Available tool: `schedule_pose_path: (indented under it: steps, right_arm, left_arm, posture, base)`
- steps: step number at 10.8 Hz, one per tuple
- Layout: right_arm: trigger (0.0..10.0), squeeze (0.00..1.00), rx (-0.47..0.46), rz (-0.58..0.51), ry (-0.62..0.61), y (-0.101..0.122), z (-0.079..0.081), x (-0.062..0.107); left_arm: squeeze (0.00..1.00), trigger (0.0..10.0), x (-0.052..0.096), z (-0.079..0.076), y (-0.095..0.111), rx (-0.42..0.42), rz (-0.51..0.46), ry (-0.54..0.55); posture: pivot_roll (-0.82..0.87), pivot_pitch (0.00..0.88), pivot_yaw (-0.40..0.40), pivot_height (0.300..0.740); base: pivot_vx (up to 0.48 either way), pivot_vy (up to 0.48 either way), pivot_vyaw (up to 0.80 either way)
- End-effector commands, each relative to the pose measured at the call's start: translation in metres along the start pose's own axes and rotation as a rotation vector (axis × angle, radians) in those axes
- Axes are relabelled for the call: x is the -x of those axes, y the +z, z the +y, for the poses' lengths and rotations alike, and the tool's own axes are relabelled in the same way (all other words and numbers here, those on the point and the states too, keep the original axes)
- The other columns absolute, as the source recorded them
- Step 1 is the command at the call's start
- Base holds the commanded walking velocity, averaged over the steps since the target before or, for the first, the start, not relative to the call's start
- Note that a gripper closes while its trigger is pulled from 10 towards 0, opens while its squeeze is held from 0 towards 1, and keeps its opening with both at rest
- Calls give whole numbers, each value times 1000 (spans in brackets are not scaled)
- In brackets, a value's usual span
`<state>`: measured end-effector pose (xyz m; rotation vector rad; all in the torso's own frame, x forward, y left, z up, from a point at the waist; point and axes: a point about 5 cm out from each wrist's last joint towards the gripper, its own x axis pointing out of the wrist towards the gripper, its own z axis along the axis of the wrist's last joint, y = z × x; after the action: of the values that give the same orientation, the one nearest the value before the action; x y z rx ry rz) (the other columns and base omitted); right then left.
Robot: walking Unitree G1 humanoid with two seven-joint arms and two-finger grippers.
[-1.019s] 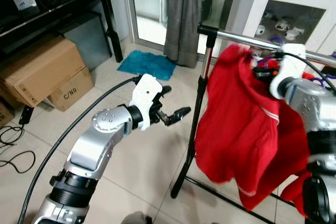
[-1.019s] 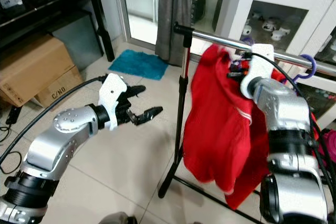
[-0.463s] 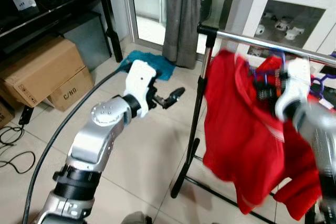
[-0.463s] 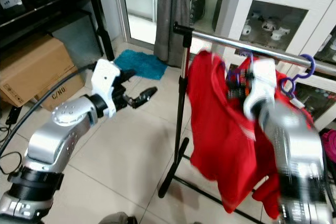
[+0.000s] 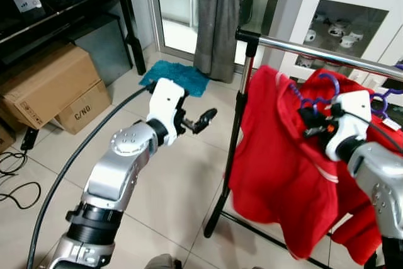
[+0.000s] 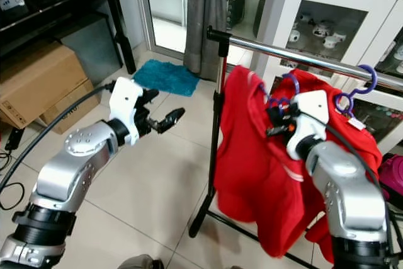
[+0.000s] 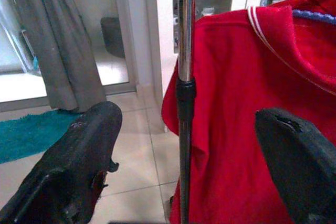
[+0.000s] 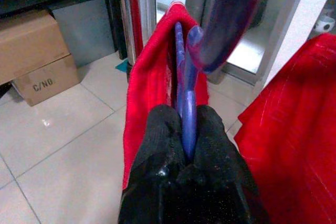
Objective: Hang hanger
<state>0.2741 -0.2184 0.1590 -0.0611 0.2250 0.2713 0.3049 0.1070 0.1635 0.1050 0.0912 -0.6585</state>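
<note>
A purple hanger (image 6: 284,87) carrying a red garment (image 5: 277,155) is held just below the steel rail (image 5: 315,49) of the clothes rack, its hook off the rail. My right gripper (image 5: 312,124) is shut on the hanger's neck; in the right wrist view the black fingers (image 8: 157,145) pinch the purple hanger (image 8: 186,103) with red cloth draped behind. Out to the left of the rack's upright pole (image 5: 239,124), my left gripper (image 5: 203,120) is open and holds nothing. The left wrist view looks past its fingers (image 7: 79,161) at the pole (image 7: 184,93) and the garment (image 7: 247,103).
Another purple hook (image 6: 367,80) with red cloth hangs on the rail farther right. The rack's black foot (image 5: 217,215) stands on the tiled floor. Cardboard boxes (image 5: 47,86) sit under a black table on the left. A teal mat (image 5: 176,75), a grey curtain (image 5: 217,17) and a white cabinet (image 5: 343,20) lie behind.
My right gripper has drawn back from the rail and shifted left, taking the hanger and red garment with it. My left gripper has lifted slightly and now points toward the rack pole.
</note>
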Motion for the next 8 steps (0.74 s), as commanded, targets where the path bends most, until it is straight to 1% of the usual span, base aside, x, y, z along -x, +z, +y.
schedule_pose_path:
  steps: [1,2,3,5,6,8]
  right_arm:
    - [0,0,42,-80,22,15,6,1]
    - [0,0,52,-92,48,17,10,1]
    - [0,0,71,-95,74,18,14,2]
    - [0,0,71,-97,81,15,19,3]
    - [0,0,60,-94,70,13,20,2]
    - [0,0,55,-100,56,14,21,0]
  left_arm:
    - [0,10000,-1,2,5,-14,-13,4]
    - [0,10000,-4,2,6,-21,-13,-7]
    - [0,10000,-6,1,7,-8,-12,-30]
    - [0,10000,-7,-1,8,-11,-9,-60]
    - [0,10000,-7,-2,7,2,-7,-50]
    - [0,10000,-8,-1,5,7,-3,-47]
  posture:
    - [55,0,10,740]
    - [56,0,10,740]
    - [54,0,12,740]
    - [50,0,17,740]
    - [50,0,18,740]
    - [53,0,12,740]
  base:
    - [0,0,0]
    - [0,0,0]
    - [0,0,0]
    - [0,0,0]
    - [0,0,0]
    - [-274,0,0]
